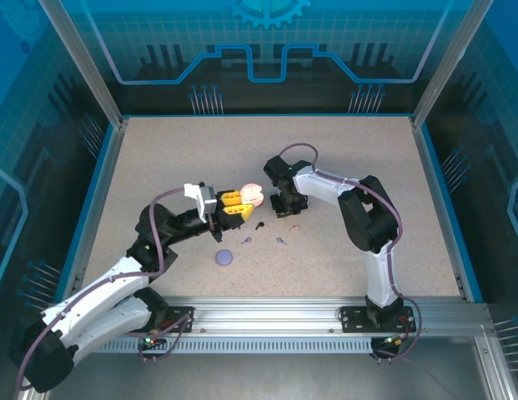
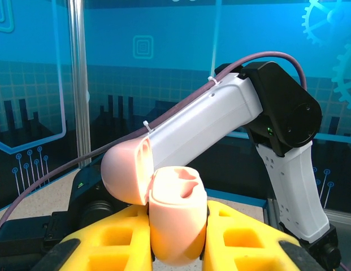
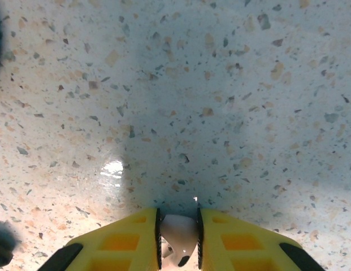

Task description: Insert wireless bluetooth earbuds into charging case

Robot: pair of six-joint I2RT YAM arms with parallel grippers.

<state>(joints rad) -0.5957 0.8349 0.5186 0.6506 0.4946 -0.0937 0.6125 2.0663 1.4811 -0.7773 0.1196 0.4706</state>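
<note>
1. Clearly, the left claw is clamped on the pink charging case, whose rounded body is wedged between its two yellow fingers.
2. That case stands open. Its lid is swung back to the left of the claw's tips, and two moulded wells show in the upper face of the body.
3. Beyond the left claw's tips, the white and black right arm crosses the background.
4. From above, the left claw points across the table toward the right arm, with the open case at its tips.
5. The right claw is pinched narrow on a pale pink earbud, which sits between its fingers just behind the tips and has a dark spot at its lower end.
6. Ahead of the right claw lies speckled table; I cannot tell whether the earbud touches it.
7. In the overhead view the right claw points down, just beyond the left claw's tips and near the case.
8. On the table on the near side of the right claw lie a black earbud, a lavender earbud and a second lavender earbud.
9. A pale earbud lies just beside the right claw.
10. A closed lavender case lies flat, nearer the arm bases than the left claw's tips and apart from them.
</note>
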